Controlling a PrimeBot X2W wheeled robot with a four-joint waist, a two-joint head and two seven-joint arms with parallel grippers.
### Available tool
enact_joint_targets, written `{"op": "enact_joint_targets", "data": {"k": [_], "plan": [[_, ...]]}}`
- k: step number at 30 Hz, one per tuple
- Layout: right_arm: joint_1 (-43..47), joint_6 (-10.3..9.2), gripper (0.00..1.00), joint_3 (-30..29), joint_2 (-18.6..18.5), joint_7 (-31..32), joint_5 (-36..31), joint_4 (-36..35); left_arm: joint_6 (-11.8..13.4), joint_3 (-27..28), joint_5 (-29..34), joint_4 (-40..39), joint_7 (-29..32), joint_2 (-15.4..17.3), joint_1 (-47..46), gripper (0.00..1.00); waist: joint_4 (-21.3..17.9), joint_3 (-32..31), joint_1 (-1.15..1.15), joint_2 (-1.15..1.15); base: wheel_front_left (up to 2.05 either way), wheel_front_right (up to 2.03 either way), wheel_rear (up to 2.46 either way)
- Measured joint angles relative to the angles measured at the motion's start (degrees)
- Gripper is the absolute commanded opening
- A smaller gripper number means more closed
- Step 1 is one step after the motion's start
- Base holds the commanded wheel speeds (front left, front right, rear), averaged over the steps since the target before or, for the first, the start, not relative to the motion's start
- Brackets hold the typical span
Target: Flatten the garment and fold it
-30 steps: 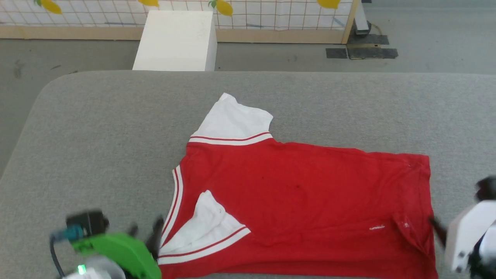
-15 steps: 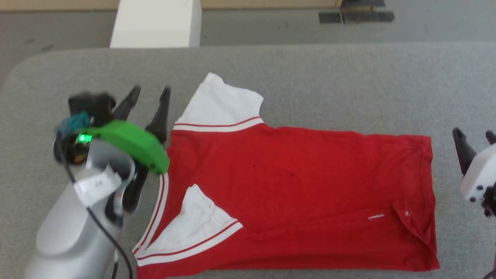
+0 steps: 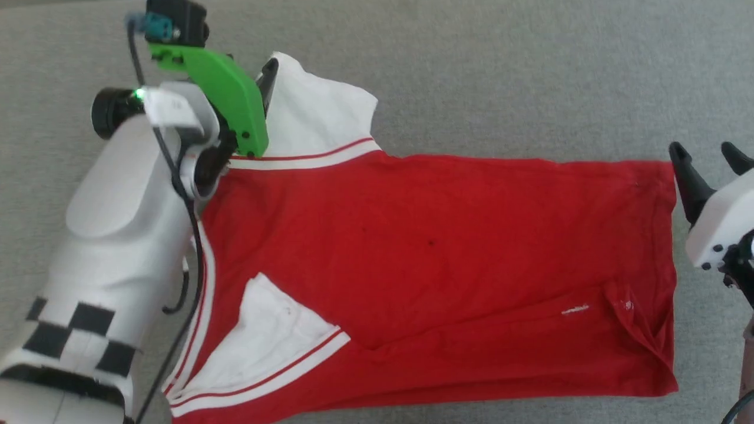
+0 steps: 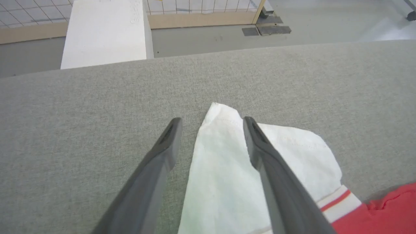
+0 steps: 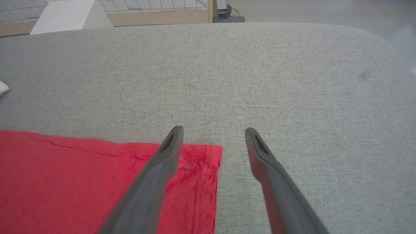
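Note:
The garment (image 3: 442,253) lies spread on the grey padded table (image 3: 500,76), red body sideways with the hem to the right. One white sleeve (image 3: 312,112) sticks out at the far left; the other white sleeve (image 3: 265,335) is folded onto the red body near the front. My left gripper (image 4: 211,123) is open just above the far sleeve (image 4: 224,182), one finger over the cloth and one over the table. My right gripper (image 3: 707,156) is open at the hem's far right corner (image 5: 198,169), with its left finger (image 5: 162,172) over the red cloth. Neither holds anything.
Beyond the table's far edge stands a white box (image 4: 104,32) on the grey floor, with a grid fence (image 4: 201,6) behind it. Bare grey table surface (image 5: 260,71) stretches beyond and to the right of the hem.
The head camera has tipped down and closer. My left arm has reached forward from the front edge to the far sleeve. My right gripper has moved to the hem's far corner. The garment lies unchanged.

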Motion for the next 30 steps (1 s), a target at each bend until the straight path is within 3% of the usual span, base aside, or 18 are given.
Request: {"op": "enact_joint_targets", "data": {"k": [4, 8, 9, 10, 11, 15, 20, 26, 30], "plan": [[-0.1, 0.0, 1.0, 0.1, 0.3, 0.0, 0.1, -0.3, 2.3, -2.4, 0.2, 5.4, 11.1, 0.0, -2.9, 1.0, -1.7, 1.9, 0.0, 0.0, 0.0, 0.0, 0.0], [-0.1, 0.0, 1.0, 0.0, 0.3, -0.4, 0.1, -0.3, 4.4, -4.2, 1.1, 6.9, 18.2, 0.5, -6.1, 1.0, -3.2, 3.3, -0.01, 0.0, 0.0, 0.0, 0.0], [-0.1, 0.0, 1.0, -0.1, 0.3, -0.4, 0.1, -0.4, 4.5, -4.3, 1.1, 6.9, 19.2, 0.6, -6.3, 0.8, -3.5, 3.6, -0.01, 0.0, 0.0, 0.0, 0.0], [-0.1, 0.0, 1.0, -0.1, 0.4, -0.4, 0.1, -0.4, 4.5, -4.1, 0.8, 6.7, 19.7, 0.6, -6.5, 0.33, -3.7, 3.8, -0.01, 0.0, 0.0, 0.0, 0.0], [-0.1, 0.0, 1.0, -0.1, 0.4, -0.5, 0.1, -0.5, 4.5, -3.8, 0.4, 6.5, 19.8, 0.7, -6.4, 0.0, -3.9, 4.0, -0.01, 0.0, 0.0, 0.0, 0.0], [0.0, 0.0, 1.0, 0.2, 0.3, -0.2, 0.1, -0.5, 4.2, -1.8, -1.7, 5.1, 17.6, 0.6, -5.1, 0.0, -3.7, 3.9, -0.01, 0.0, 0.0, 0.0, 0.0], [0.3, 0.0, 1.0, 1.7, -1.0, 3.1, -0.1, -0.4, 2.4, 1.9, -5.0, 0.1, 9.0, 0.5, 0.2, 0.0, -2.7, 2.6, -0.01, 0.0, 0.0, 0.0, 0.0], [0.1, 0.0, 1.0, 4.9, -4.1, 11.6, -1.4, 2.4, 1.7, 5.2, -6.4, -11.1, 0.7, 2.1, 6.4, 0.0, -1.1, 1.0, -0.01, 0.0, 0.0, 0.0, 0.0], [-2.5, 0.0, 1.0, 6.7, -5.6, 14.9, -3.1, 5.9, 2.8, 5.9, -6.0, -19.0, -1.7, 3.3, 10.2, 0.0, 0.0, 0.8, 0.0, 0.0, 0.0, 0.0, 0.0]]}}
